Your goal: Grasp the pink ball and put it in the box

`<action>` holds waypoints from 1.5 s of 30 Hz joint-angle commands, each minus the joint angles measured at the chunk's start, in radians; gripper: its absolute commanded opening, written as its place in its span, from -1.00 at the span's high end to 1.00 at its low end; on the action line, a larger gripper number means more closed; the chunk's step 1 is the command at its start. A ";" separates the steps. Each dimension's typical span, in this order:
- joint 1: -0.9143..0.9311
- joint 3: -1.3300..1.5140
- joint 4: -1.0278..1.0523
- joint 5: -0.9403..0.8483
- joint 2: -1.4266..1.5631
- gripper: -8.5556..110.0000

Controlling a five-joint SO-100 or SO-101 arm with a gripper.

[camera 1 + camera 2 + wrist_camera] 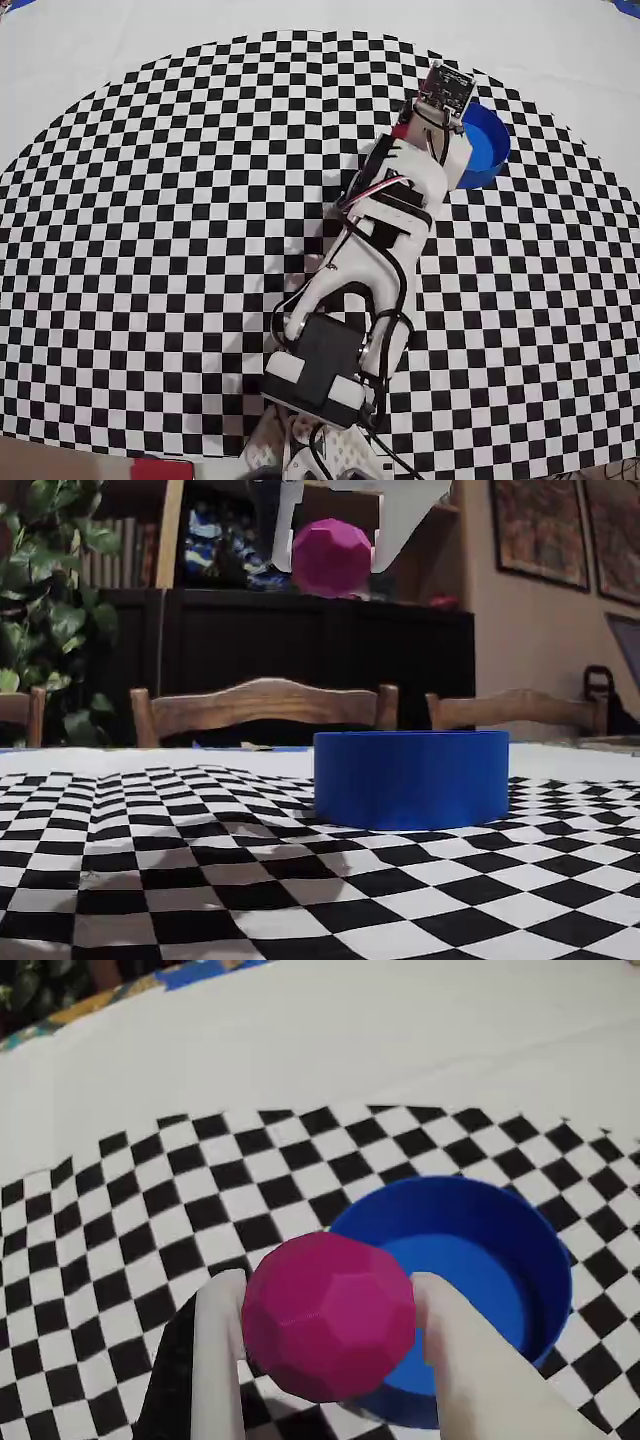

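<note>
Gripper: the gripper (330, 1345) is closed onto the pink ball (330, 1317), one white finger (218, 1360) pressed to each side of it in the wrist view; the fixed view shows the same hold (331, 542), with the finger tips reaching partway down the ball's sides.

Pink ball: it is lifted well clear of the table, a faceted magenta sphere (331, 557) hanging higher than the box, over its left edge in the fixed view. In the wrist view it overlaps the near-left rim of the box. The overhead view does not show it (the arm's wrist covers that spot).

Box: a round blue container (470, 1260) with upright walls stands on the checkered cloth; its flat blue bottom shows in the wrist view, and no contents are visible there. In the fixed view (411, 777) only the outer wall is seen, the inside hidden by the low angle. In the overhead view (485, 145) its left part is covered by the arm.

Arm: the white arm (385, 235) stretches from the lower middle of the overhead view up to the right, its base cut off by the bottom edge; the fingers themselves are hidden beneath the wrist camera board (447, 88).

Cloth: the black-and-white checkered cloth (160, 250) covers the table, rippled near the box in the fixed view.

Background: wooden chair backs (262, 708) and a dark cabinet (300, 650) stand behind the table; shelf items are too blurred to name.
</note>
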 commanded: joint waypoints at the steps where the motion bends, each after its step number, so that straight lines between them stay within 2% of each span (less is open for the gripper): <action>1: 0.023 -0.012 -0.003 -0.009 0.054 0.85; 18: 0.075 -0.023 -0.014 -0.009 0.012 0.85; 45: 0.092 -0.189 -0.017 -0.009 -0.212 0.85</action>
